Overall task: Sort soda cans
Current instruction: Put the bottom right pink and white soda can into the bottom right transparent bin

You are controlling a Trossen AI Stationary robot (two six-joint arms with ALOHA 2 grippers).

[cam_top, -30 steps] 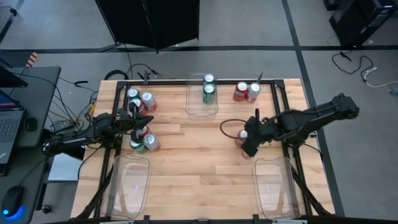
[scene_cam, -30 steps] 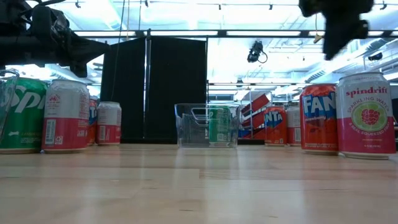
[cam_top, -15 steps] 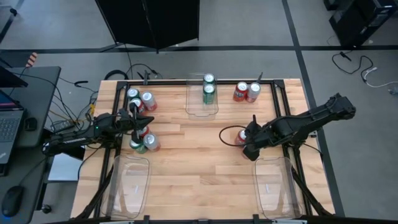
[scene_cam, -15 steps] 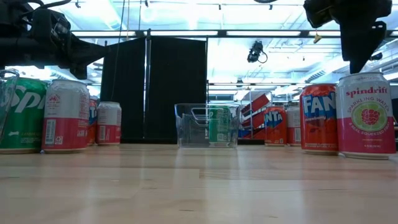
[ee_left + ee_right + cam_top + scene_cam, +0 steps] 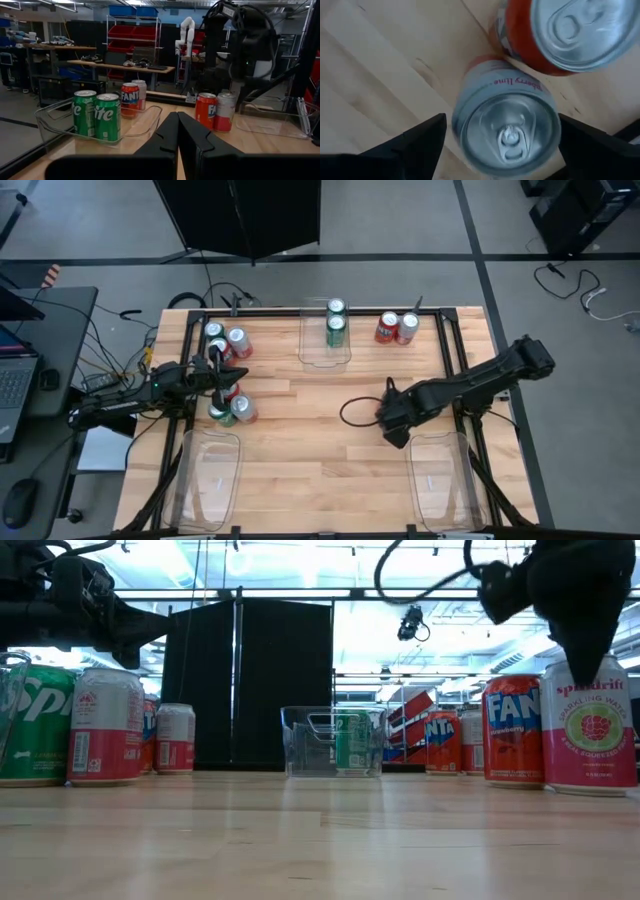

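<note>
A small silver-white metal can with a pink band and silver top (image 5: 507, 131) stands upright on the pale wooden table (image 5: 300, 430), toward its right side, touching or nearly touching a red metal can (image 5: 560, 35) beside it. My right gripper (image 5: 392, 420) hangs directly over the silver-white can, its dark fingers (image 5: 410, 145) spread wide on either side of it, gripping nothing. A clear plastic rectangular tray (image 5: 440, 480) sits near, at the table's front right.

My left gripper (image 5: 177, 135) waits over the left side of the table, its fingers pressed together and empty, above a cluster of cans.

I judge the risk to be the red neighbour: if I descend off-centre, one finger could strike or tip it, or clamp both cans.
</note>
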